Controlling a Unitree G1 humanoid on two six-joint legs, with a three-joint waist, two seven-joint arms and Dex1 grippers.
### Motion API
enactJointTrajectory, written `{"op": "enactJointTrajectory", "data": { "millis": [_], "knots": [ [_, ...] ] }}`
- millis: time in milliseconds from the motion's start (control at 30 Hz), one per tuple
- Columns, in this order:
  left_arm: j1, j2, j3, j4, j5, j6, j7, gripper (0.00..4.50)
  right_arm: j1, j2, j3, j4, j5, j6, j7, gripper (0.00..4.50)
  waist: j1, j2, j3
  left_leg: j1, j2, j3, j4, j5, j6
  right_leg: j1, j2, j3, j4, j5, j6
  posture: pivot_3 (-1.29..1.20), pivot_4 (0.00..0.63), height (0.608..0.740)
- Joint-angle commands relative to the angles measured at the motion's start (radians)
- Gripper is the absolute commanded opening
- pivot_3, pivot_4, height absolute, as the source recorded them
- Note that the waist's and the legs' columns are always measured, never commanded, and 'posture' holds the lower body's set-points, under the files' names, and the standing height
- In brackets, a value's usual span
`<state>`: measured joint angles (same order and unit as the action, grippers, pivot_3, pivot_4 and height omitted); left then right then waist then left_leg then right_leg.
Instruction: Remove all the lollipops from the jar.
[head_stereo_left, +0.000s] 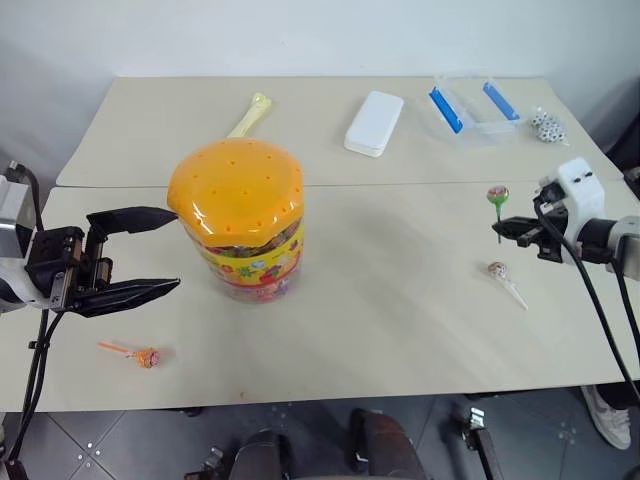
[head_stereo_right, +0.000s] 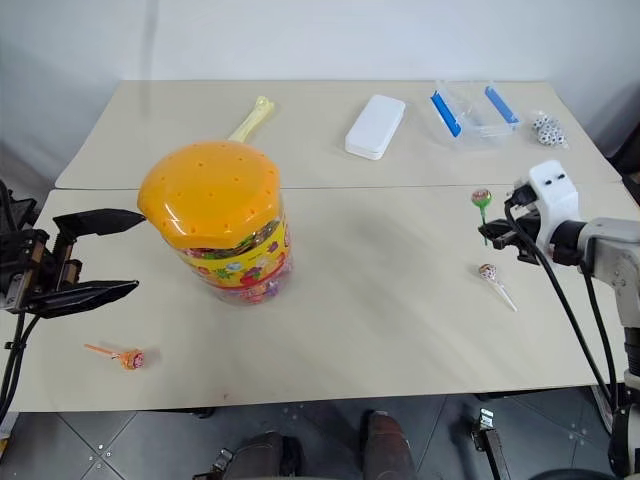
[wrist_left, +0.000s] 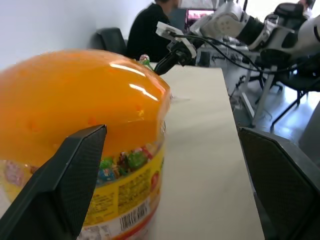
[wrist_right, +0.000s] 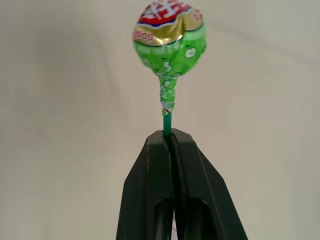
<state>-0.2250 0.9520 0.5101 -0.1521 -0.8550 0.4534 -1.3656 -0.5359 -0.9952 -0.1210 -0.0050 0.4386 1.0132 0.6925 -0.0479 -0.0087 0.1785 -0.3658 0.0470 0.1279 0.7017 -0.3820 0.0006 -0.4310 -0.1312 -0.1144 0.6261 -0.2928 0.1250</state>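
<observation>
two lollipops already lie on the table (head_stereo_left: 400, 300); my right gripper (wrist_right: 169, 134) pinches the green-sticked lollipop (wrist_right: 169, 37) for set-down, left gripper (head_stereo_left: 150, 252) spread beside the jar (head_stereo_left: 240, 225).

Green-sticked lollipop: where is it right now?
The green-sticked lollipop is pinched by its stick in the right gripper, above the table's right side near the white-sticked lollipop.

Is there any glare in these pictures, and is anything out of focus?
In the left wrist view the jar's orange lid carries bright white streaks of glare, and the left gripper's near black fingers look soft. In the right wrist view the green lollipop is sharp, its gold wrapper glinting, against plain blurred table. In the left eye view the table is evenly lit with faint shadows.
</observation>
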Motion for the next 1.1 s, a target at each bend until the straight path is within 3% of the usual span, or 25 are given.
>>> {"op": "enactJointTrajectory", "data": {
  "millis": [33, 167, 200, 300, 433, 533, 633, 667, 833, 1000, 1100],
  "knots": [
    [0.010, 0.015, 0.014, -0.017, 0.013, -0.022, -0.007, 4.50, 0.056, 0.007, 0.031, 0.044, -0.089, -0.054, -0.052, 0.01, 0.005, 0.000, 0.000, 0.000, 0.000, 0.000, 0.000, 0.000, 0.000, 0.000, 0.000, 0.000, 0.000, 0.000, 0.000, 0.00, 0.150, 0.740],
    [0.047, 0.009, 0.031, -0.033, 0.016, -0.020, 0.001, 4.50, 0.115, 0.041, 0.018, 0.117, -0.126, -0.132, -0.063, 0.01, 0.018, 0.000, 0.000, -0.001, 0.000, 0.000, -0.001, 0.000, 0.000, -0.002, 0.000, -0.001, 0.000, 0.000, 0.000, 0.00, 0.150, 0.740],
    [0.055, 0.007, 0.034, -0.037, 0.018, -0.022, 0.008, 4.50, 0.117, 0.048, 0.003, 0.129, -0.118, -0.133, -0.056, 0.22, 0.019, 0.000, 0.000, -0.001, 0.000, 0.000, -0.001, 0.000, 0.000, -0.002, 0.000, -0.001, 0.000, 0.000, 0.000, 0.00, 0.150, 0.740],
    [0.066, 0.006, 0.038, -0.044, 0.019, -0.024, 0.024, 4.50, 0.121, 0.048, -0.008, 0.142, -0.124, -0.151, -0.033, 0.95, 0.021, 0.000, 0.000, -0.002, 0.000, -0.001, 0.001, 0.000, 0.000, -0.001, 0.000, -0.001, 0.000, 0.000, 0.000, 0.00, 0.150, 0.740],
    [0.087, 0.011, 0.052, -0.044, 0.035, -0.022, 0.056, 4.50, 0.132, 0.036, -0.070, 0.168, -0.108, -0.263, 0.032, 2.27, 0.021, 0.000, 0.000, -0.001, 0.000, -0.001, 0.002, 0.000, 0.000, 0.000, 0.000, -0.001, 0.000, 0.000, 0.000, 0.00, 0.150, 0.740],
    [0.103, 0.003, 0.062, -0.007, 0.098, -0.071, 0.091, 4.50, 0.198, 0.051, -0.239, 0.138, 0.023, -0.591, 0.326, 3.32, 0.023, 0.001, 0.000, -0.002, 0.000, -0.001, 0.001, 0.000, 0.000, 0.000, 0.000, -0.001, 0.000, 0.000, 0.000, 0.00, 0.150, 0.740],
    [0.109, -0.005, 0.060, 0.023, 0.126, -0.107, 0.095, 4.50, 0.196, 0.076, -0.304, 0.141, 0.094, -0.686, 0.418, 4.30, 0.022, 0.001, 0.000, -0.001, 0.000, -0.001, 0.000, 0.000, 0.000, 0.000, 0.001, -0.001, -0.002, 0.000, 0.000, 0.00, 0.150, 0.740],
    [0.116, 0.003, 0.050, 0.032, 0.151, -0.116, 0.100, 4.50, 0.187, 0.076, -0.304, 0.127, 0.111, -0.683, 0.434, 4.44, 0.022, 0.001, 0.000, 0.000, 0.000, -0.001, 0.000, 0.000, 0.000, 0.001, 0.001, -0.001, -0.002, 0.000, 0.000, 0.00, 0.150, 0.740],
    [0.100, 0.005, 0.020, 0.099, 0.234, -0.186, 0.117, 4.50, 0.178, 0.074, -0.246, -0.048, 0.204, -0.610, 0.507, 4.44, 0.021, 0.001, 0.000, 0.001, 0.000, -0.001, 0.001, 0.000, 0.000, 0.002, 0.000, -0.001, 0.000, 0.000, 0.000, 0.00, 0.150, 0.740],
    [0.106, -0.043, -0.001, 0.138, 0.272, -0.230, 0.167, 4.50, 0.214, 0.240, -0.096, -0.255, 0.177, -0.709, 0.463, 4.44, 0.021, 0.001, 0.000, 0.002, 0.001, -0.001, 0.001, 0.000, 0.000, 0.002, 0.000, -0.001, 0.001, 0.000, 0.000, 0.00, 0.150, 0.740],
    [0.106, -0.110, -0.026, 0.190, 0.322, -0.304, 0.224, 4.50, 0.288, 0.340, 0.023, -0.236, 0.042, -0.922, 0.496, 4.44, 0.027, 0.001, 0.000, 0.002, 0.000, -0.002, 0.001, 0.000, 0.000, 0.003, 0.000, -0.003, 0.001, 0.000, 0.000, 0.00, 0.150, 0.740]
  ]
}}
